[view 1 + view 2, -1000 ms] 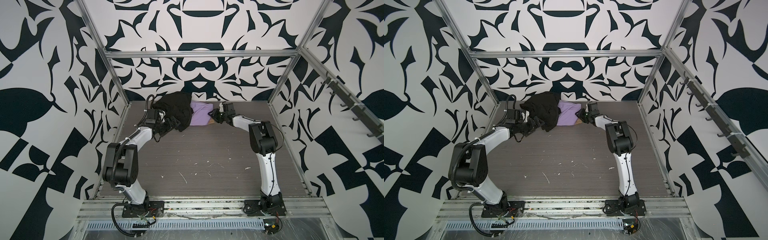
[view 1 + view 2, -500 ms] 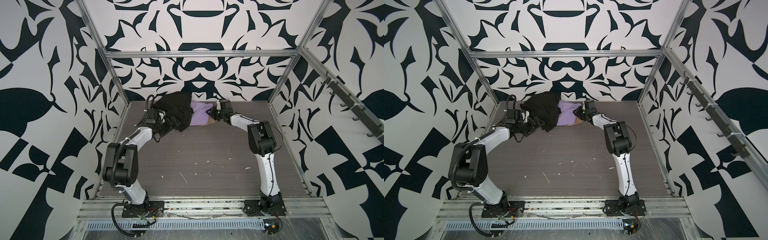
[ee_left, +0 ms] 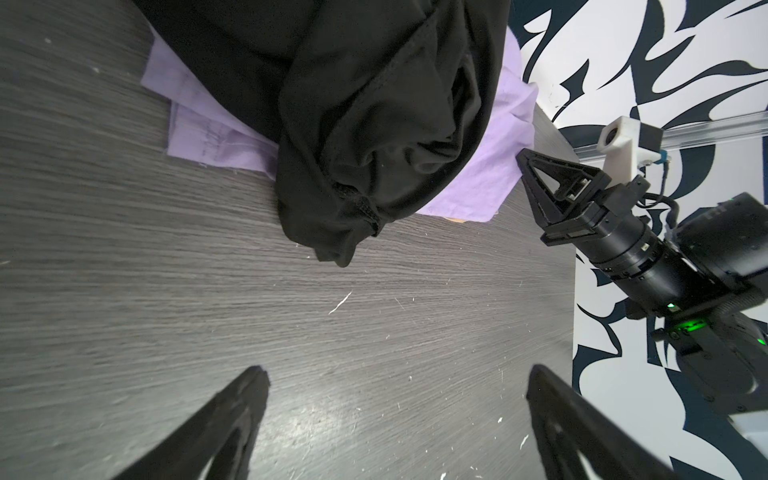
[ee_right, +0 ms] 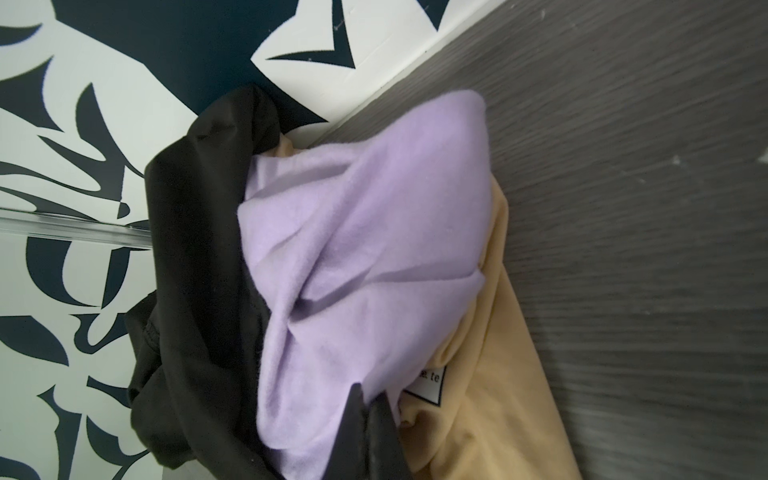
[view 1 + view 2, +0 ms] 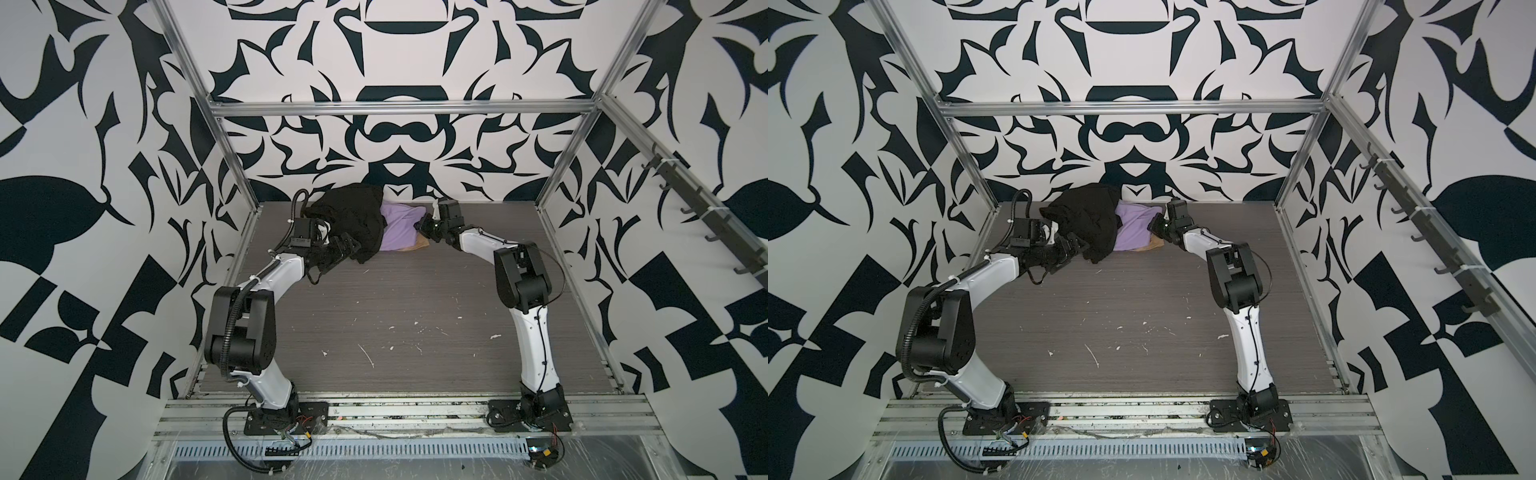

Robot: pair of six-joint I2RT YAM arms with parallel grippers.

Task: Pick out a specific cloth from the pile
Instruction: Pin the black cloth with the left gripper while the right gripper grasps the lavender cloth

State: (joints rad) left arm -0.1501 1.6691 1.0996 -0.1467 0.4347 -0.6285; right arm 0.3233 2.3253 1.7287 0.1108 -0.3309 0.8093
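Three garments make the pile (image 5: 376,224) at the far edge of the desk (image 5: 395,299) in both top views: black garment (image 5: 349,216), the cloth (image 5: 399,228) (image 5: 1133,230), tan garment (image 5: 419,244) beneath. Left wrist view: left jaws apart, short of the cloth (image 3: 478,183). Right wrist view alone shows a label (image 4: 430,384); right jaws together at the cloth's edge, perhaps nipping it.

The cloth (image 5: 397,226) is plain lavender. The black garment (image 5: 353,216) is plain too; the tan garment (image 4: 498,374) carries a white label (image 4: 428,384). The table (image 5: 395,299) is grey woodgrain, white-flecked. The walls (image 5: 395,62) are black-and-white patterned.
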